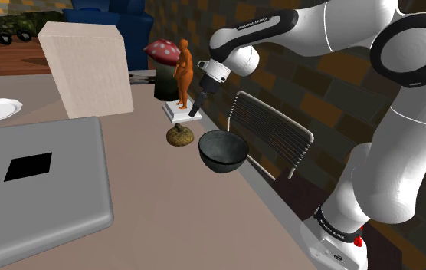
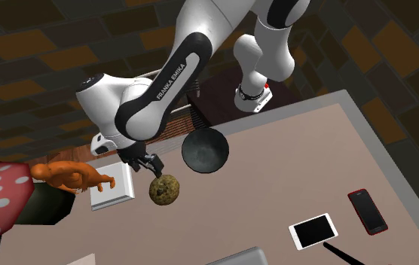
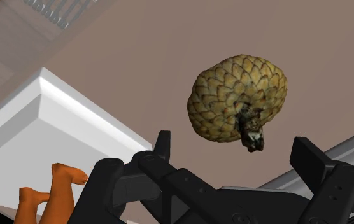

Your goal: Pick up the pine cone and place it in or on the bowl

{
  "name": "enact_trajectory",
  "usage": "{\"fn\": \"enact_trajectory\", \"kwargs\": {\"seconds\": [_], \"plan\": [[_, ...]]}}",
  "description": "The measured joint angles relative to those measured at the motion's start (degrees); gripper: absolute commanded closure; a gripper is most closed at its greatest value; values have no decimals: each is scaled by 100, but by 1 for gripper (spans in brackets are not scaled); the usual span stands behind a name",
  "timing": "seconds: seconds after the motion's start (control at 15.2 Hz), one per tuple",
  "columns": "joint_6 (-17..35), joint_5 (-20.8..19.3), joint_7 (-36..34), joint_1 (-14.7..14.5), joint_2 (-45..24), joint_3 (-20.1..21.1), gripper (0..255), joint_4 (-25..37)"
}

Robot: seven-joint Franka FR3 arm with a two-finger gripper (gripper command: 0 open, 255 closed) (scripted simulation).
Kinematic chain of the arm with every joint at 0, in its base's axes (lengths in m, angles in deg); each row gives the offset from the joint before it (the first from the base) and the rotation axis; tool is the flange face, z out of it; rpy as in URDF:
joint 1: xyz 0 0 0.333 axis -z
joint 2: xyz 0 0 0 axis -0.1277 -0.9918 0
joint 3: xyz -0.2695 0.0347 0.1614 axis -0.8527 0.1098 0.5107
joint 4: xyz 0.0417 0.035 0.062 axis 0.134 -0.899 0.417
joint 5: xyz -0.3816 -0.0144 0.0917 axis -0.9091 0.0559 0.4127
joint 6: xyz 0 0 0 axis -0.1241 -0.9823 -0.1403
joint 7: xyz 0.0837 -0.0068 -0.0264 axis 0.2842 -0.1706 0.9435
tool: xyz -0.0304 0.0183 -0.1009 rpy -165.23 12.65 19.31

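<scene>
Scaly tan pine cone (image 3: 233, 95) lies unheld nr dark upright bowl (image 1: 221, 151).

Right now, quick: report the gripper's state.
Gripper: open, holding nothing. The pine cone lies on the table just ahead of it, untouched.

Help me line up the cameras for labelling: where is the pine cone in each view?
Shoulder view: the pine cone sits mid-picture on the table, between the figurine's white base and the dark bowl.
Second exterior view: left of centre, just below the gripper, right of the white base.
Wrist view: beyond the open fingers, untouched.
Shared landmark: the white base beside it.
</scene>
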Motion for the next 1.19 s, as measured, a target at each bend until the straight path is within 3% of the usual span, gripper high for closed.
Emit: {"fn": "enact_trajectory", "kwargs": {"seconds": [0.13, 0.2, 0.79, 0.86, 0.92, 0.99, 1.19], "plan": [[2, 2, 1, 0, -2, 1, 0, 1], [2, 2, 1, 0, -2, 1, 255, 1], [2, 2, 1, 0, -2, 1, 255, 1], [2, 2, 1, 0, -2, 1, 0, 1], [2, 2, 1, 0, -2, 1, 0, 1], [-31, -259, -170, -93, -13, 34, 0, 98], [-399, -2213, -1116, -659, -129, 250, 0, 592]]}}
